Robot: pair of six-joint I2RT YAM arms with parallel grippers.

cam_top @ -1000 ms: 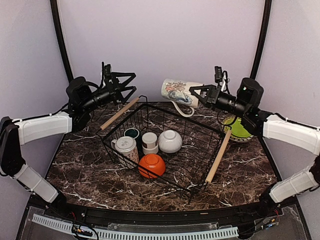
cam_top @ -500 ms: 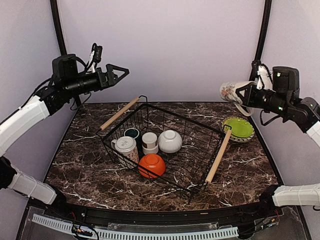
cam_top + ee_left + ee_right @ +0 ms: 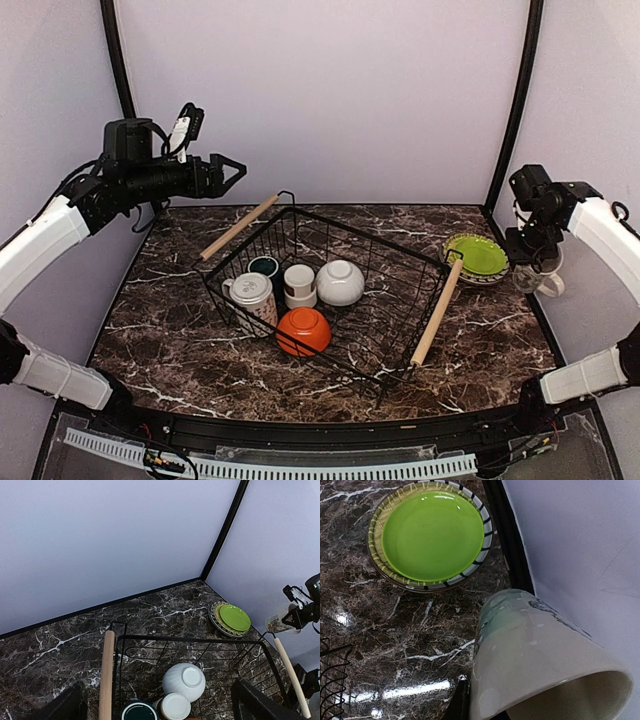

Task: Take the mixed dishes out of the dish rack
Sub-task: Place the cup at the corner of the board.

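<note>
The dish rack [image 3: 437, 312], a black wire basket with wooden rod handles, stands mid-table. It holds a patterned mug [image 3: 252, 295], a dark green cup [image 3: 264, 266], a small white cup [image 3: 299, 282], a white bowl [image 3: 341, 282] and an orange bowl [image 3: 304, 330]. My right gripper [image 3: 532, 258] is shut on another patterned mug [image 3: 537, 278], low at the table's right edge beside the plate stack topped by the lime-green plate [image 3: 477, 256]. In the right wrist view the mug [image 3: 540, 650] lies tilted beside the plates [image 3: 432, 535]. My left gripper [image 3: 228, 168] is open and empty, high above the rack's back left.
The left wrist view looks down on the rack's far handle [image 3: 106, 675], white bowl [image 3: 184, 681], white cup [image 3: 175, 706] and green cup [image 3: 139, 713]. The enclosure's black corner post [image 3: 507, 540] and wall stand right behind the held mug.
My right arm carried the patterned mug from above the rack's back to the right and down beside the plate stack. My left arm shifted slightly to the left.
</note>
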